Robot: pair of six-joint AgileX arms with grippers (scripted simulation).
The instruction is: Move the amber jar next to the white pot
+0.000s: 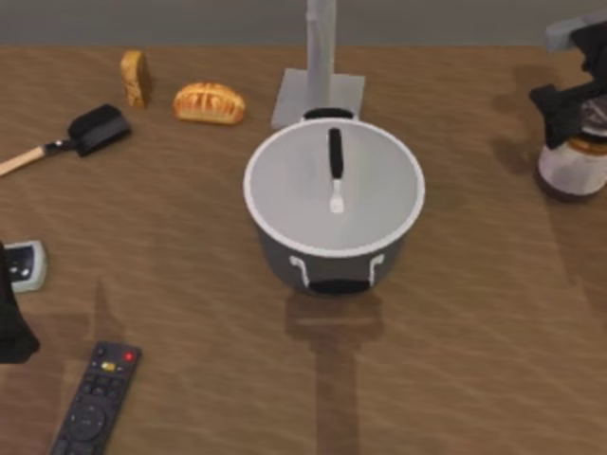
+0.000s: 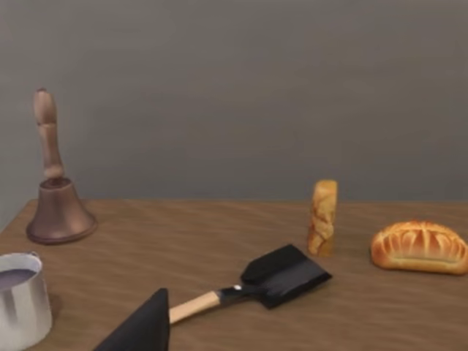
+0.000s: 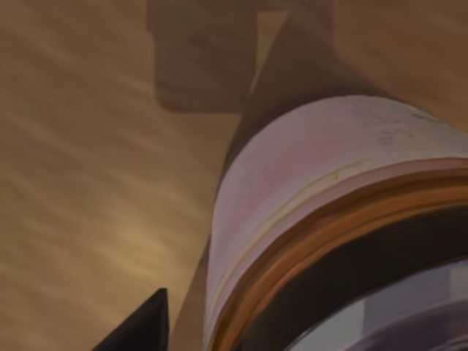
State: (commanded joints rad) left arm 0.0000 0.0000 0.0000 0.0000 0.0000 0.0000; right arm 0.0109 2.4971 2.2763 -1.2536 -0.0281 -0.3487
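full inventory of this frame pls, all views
white pot: 1, grey body, white rim, pale lid, table centre
amber jar: 1, amber with white label, right edge, under right gripper
bread loaf: 1, golden, far left
bread slice: 1, golden, upright, left of loaf
shovel: 1, black, wooden handle, left
remote: 1, black, near left
grey stand: 1, behind pot
bell: 1, brown, left wrist view only
metal cup: 1, silver, left wrist view
small white device: 1, left edge
left gripper: left edge, parked
right gripper: over jar
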